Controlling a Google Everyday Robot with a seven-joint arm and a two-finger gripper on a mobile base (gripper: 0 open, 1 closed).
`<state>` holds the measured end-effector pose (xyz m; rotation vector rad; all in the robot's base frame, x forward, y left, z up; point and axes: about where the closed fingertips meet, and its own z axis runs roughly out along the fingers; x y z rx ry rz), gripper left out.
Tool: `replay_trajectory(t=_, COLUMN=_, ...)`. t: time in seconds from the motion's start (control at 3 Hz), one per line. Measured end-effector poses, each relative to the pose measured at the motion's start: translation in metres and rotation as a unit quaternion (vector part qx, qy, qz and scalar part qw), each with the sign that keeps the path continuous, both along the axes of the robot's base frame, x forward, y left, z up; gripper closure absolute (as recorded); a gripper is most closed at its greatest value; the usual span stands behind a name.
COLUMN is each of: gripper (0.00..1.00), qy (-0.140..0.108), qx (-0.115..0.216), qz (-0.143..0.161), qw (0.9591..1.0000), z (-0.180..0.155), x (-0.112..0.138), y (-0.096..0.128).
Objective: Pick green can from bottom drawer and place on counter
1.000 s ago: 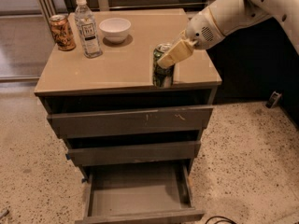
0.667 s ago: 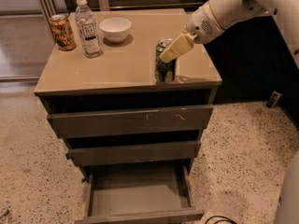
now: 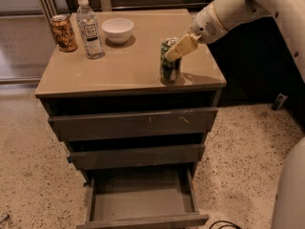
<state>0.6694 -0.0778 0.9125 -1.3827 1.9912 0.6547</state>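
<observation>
1. The shallow grey-brown bottom drawer stands pulled out, below and in front of the green can, its flat grey floor bare.
2. Between that drawer and the can, the middle drawer and top drawer of the cabinet sit slightly ajar.
3. The small dark green drink can stands on the glossy tan counter, with the counter's front edge just before it. It is upright, long axis vertical, top end pointing up and base flat on the surface.
4. The cream two-finger gripper, on a white arm reaching in from above and to the right in this view, sits against the can's upper part and covers some of its rim. Whether it clamps the can or has let go cannot be told.
5. The can appears to be set down, so the step in hand looks like the release. Done well, it calls for a full opening and a straight lift up and clear. With the edge so close, a sideways drag could tip the can over it.
6. Well behind the can and to its left stand a white bowl, a clear plastic water bottle and, farthest left, an orange-brown patterned can.
</observation>
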Motion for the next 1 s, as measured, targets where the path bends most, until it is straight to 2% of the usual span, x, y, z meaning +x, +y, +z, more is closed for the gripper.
replay_trajectory(t=0.67, gripper=1.0, qy=-0.014, qx=0.001, qz=0.003, qw=0.9999, z=-0.0145, x=0.0074, y=0.0031)
replay_trajectory(t=1.0, gripper=0.81, qy=-0.014, qx=0.001, qz=0.003, qw=0.9999, z=-0.0145, x=0.0074, y=0.0031)
